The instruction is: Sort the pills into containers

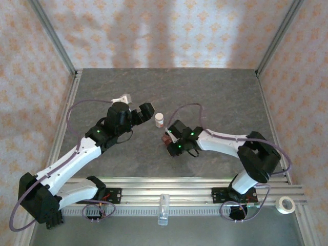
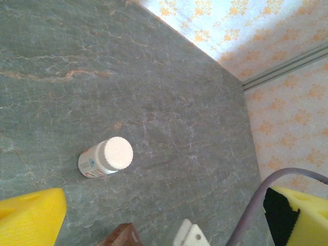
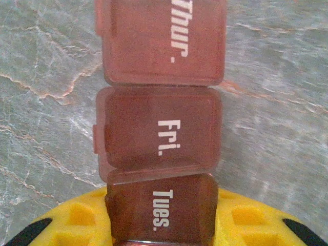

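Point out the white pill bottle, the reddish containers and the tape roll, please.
white pill bottle (image 2: 118,152): left wrist view, on its round cap.
containers (image 3: 159,134): right wrist view, on the lid marked Fri.
tape roll (image 1: 278,205): top external view, on the ring's left side.

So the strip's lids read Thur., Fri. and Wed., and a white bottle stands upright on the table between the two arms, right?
Not quite: the right wrist view shows the containers with lids reading Thur., Fri. and Tues., not Wed. The white bottle does stand upright on the table between the arms, as the top view shows.
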{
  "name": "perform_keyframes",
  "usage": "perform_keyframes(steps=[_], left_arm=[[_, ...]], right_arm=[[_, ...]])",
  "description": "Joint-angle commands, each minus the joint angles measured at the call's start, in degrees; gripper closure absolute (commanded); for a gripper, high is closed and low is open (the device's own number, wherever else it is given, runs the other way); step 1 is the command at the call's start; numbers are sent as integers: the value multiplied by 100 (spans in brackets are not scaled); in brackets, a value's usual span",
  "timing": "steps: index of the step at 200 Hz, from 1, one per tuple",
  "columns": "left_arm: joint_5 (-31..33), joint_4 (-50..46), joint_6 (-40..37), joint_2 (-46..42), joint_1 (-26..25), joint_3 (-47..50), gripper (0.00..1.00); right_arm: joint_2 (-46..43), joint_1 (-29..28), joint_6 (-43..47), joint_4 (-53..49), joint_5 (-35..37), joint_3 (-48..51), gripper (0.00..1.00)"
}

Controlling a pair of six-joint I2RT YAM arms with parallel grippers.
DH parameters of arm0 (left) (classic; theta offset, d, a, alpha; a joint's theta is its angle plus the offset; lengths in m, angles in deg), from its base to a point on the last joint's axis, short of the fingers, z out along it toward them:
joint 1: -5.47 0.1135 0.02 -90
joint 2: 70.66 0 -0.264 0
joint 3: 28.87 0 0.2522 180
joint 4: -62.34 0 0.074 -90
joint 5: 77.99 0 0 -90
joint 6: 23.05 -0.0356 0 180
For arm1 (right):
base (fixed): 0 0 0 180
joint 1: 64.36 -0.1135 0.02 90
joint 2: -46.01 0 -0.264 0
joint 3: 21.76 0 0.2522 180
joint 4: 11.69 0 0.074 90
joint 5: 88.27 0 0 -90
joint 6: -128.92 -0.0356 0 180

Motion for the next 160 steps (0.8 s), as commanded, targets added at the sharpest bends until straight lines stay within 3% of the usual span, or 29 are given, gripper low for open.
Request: perform_keyframes(steps=[1, 27, 38, 77, 101, 160], left_arm=[[-76, 116, -136, 32, 52, 84, 0], [-103, 178, -116, 8, 62, 173, 0], [-110, 203, -91, -11, 69, 217, 0], [-147, 324, -46, -33, 71, 317, 0], [-162, 378, -42, -31, 79, 315, 0], [-278, 499, -43, 115, 98, 239, 0]], right_arm=[[365, -122, 406, -270, 489, -330, 74], [606, -122, 521, -333, 574, -432, 72], [664, -122, 535, -381, 613, -459, 66], [640, -121, 355, -605, 831, -441, 21], [586, -122, 79, -943, 964, -541, 16], [712, -122, -349, -2148, 1697, -1009, 15]])
